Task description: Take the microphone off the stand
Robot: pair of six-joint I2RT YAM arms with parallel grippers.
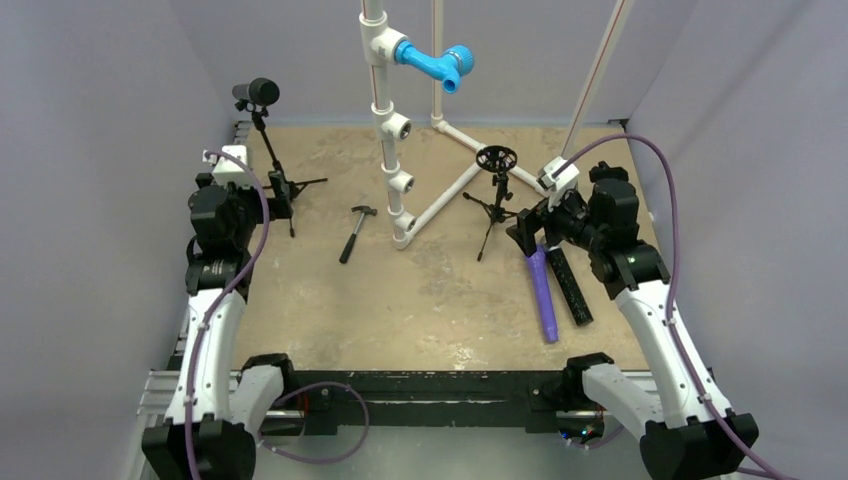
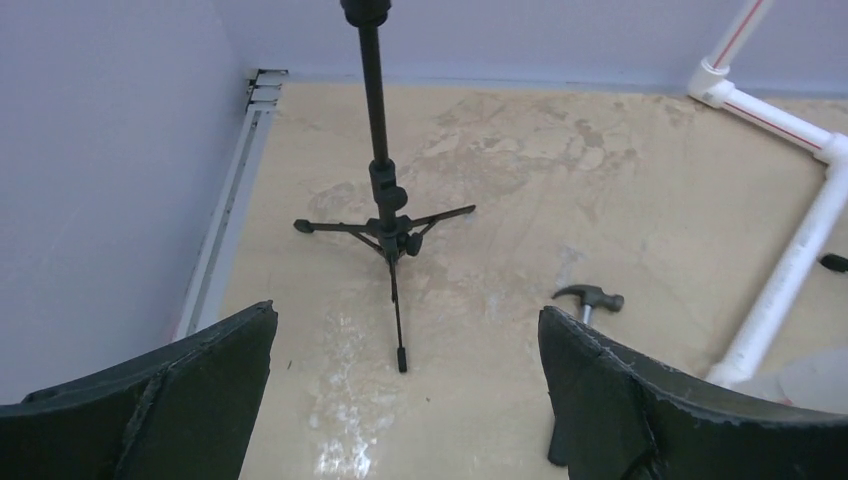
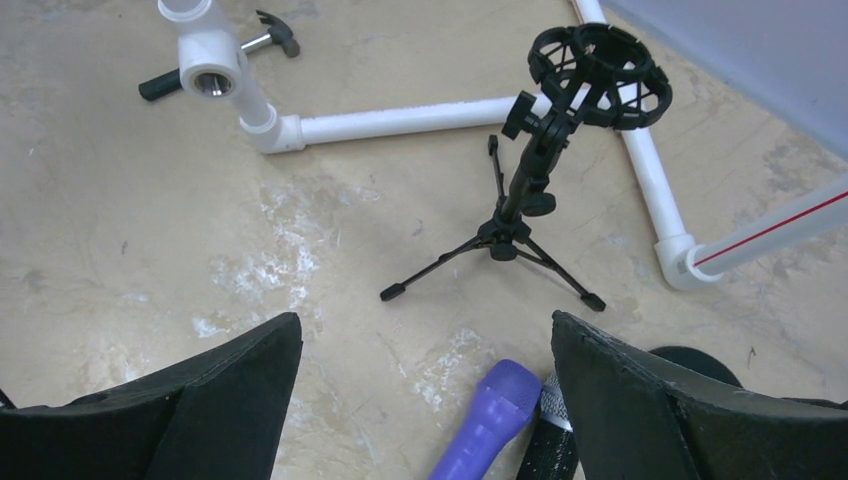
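Observation:
A black microphone sits on top of the tall tripod stand at the far left. My left gripper hovers near that stand, open and empty; the left wrist view shows the stand's pole ahead of the gripper. At the right, a second, shorter stand carries only an empty ring mount. A purple microphone and a black one lie side by side on the table. My right gripper is well above the table near their heads, open, holding nothing.
A hammer lies between the two stands. A white PVC pipe frame with a blue elbow rises at the back centre, its base pipes running behind the right stand. Grey walls close in left, right and behind.

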